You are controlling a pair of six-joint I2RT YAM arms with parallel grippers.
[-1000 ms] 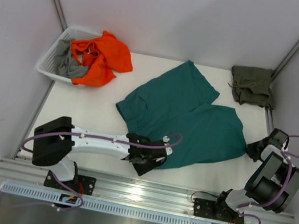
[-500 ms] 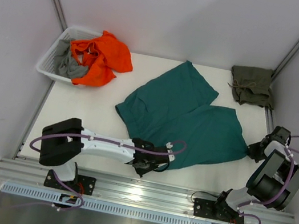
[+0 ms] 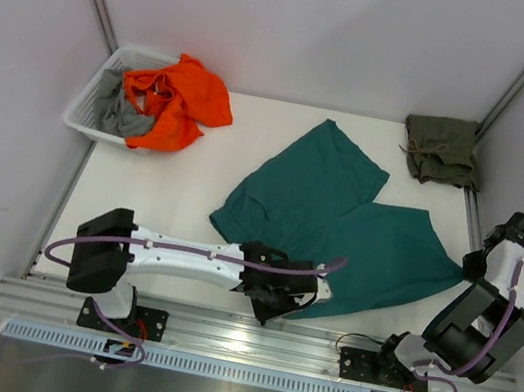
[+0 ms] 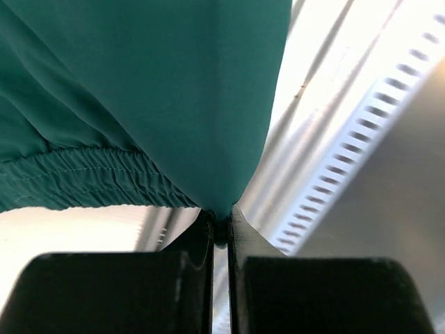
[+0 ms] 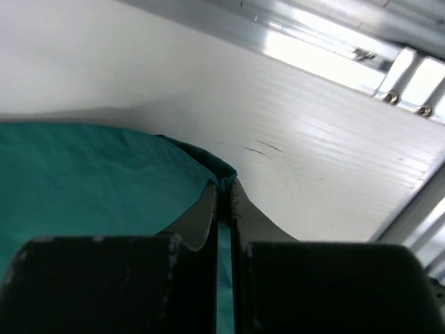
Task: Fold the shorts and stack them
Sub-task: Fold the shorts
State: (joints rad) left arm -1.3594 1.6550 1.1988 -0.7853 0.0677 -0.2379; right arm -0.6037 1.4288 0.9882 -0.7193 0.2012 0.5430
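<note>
Near the front edge of the table, the teal shorts lie spread; your left gripper and right gripper each clench a corner. Light, limp cloth: hold it by the waistband corners.

A robotics lab cell: bare grey walls, white table, aluminium mounting rail.

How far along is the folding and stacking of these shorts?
Done, apparently: the olive-green shorts lie folded in the far right corner. In hand: the teal shorts are spread unfolded on the table, with the left gripper shut on their near edge by the elastic band and the right gripper shut on a right-hand corner. Left: fold the teal pair and stack it with the olive one.
</note>
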